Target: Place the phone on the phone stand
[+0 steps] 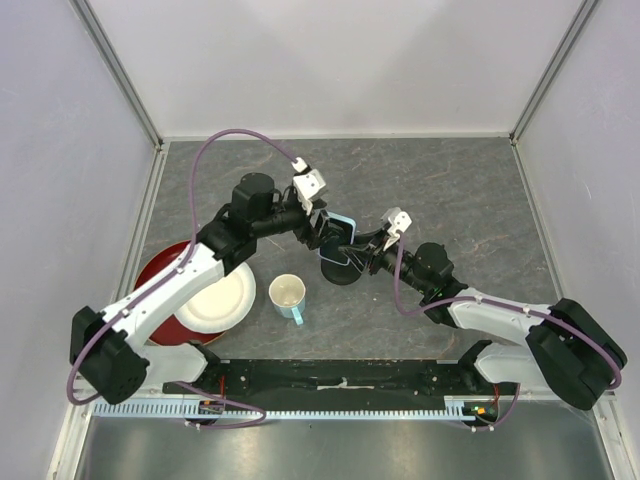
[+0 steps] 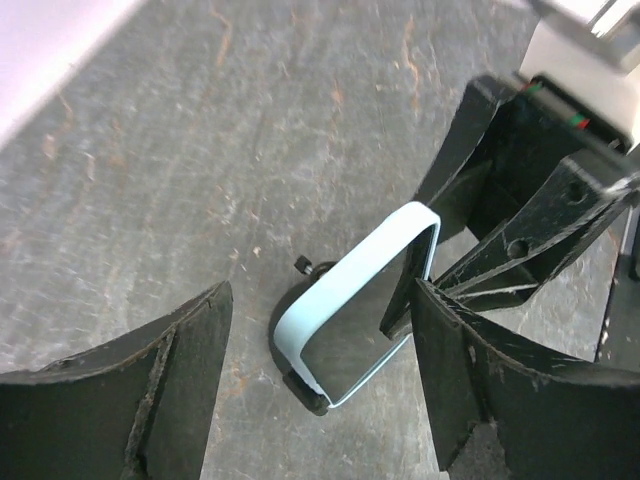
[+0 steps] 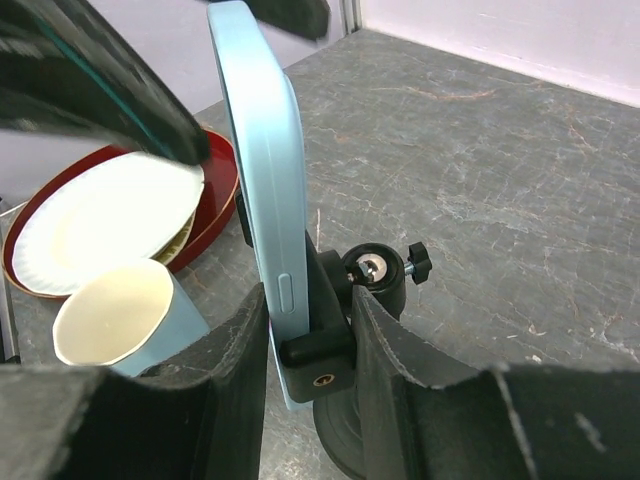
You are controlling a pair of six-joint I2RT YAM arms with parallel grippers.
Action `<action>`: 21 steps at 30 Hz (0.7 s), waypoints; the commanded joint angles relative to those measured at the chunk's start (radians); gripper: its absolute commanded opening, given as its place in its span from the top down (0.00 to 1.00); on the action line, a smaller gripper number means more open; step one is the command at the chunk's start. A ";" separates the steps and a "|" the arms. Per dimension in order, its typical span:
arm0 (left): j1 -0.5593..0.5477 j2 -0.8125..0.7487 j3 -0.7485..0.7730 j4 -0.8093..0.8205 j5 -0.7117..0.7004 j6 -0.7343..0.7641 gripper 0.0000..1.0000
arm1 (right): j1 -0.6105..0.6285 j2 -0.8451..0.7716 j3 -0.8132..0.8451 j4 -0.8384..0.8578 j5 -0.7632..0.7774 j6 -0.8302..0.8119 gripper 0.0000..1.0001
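Note:
The phone (image 1: pixel 340 228), black screen with a light blue edge, stands on edge in the clamp of the black phone stand (image 1: pixel 340 273) at mid table. In the right wrist view the phone (image 3: pixel 255 150) sits in the stand's clamp (image 3: pixel 318 345). My right gripper (image 3: pixel 310 295) is shut across the phone and the clamp, one finger on each side. In the left wrist view the phone (image 2: pixel 350 300) leans over the stand's disc base (image 2: pixel 283 322). My left gripper (image 2: pixel 320 290) is open, its fingers wide apart on either side of the phone without touching it.
A light blue mug stands just front-left of the stand. A white paper plate (image 1: pixel 215 300) lies on a red plate (image 1: pixel 160 262) at the left. Both grippers (image 1: pixel 318 232) (image 1: pixel 358 250) crowd the phone. Whitish walls ring the table.

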 commanded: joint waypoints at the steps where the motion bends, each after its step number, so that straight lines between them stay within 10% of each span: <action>1: 0.004 -0.095 -0.024 0.120 -0.063 -0.063 0.22 | 0.005 -0.031 -0.012 0.095 0.045 0.019 1.00; 12: 0.008 -0.141 -0.043 0.120 -0.134 -0.077 0.23 | 0.008 -0.140 -0.064 0.057 0.281 0.053 1.00; 21: 0.026 -0.165 -0.038 0.120 -0.119 -0.104 0.25 | 0.334 -0.277 -0.081 -0.058 0.906 0.062 1.00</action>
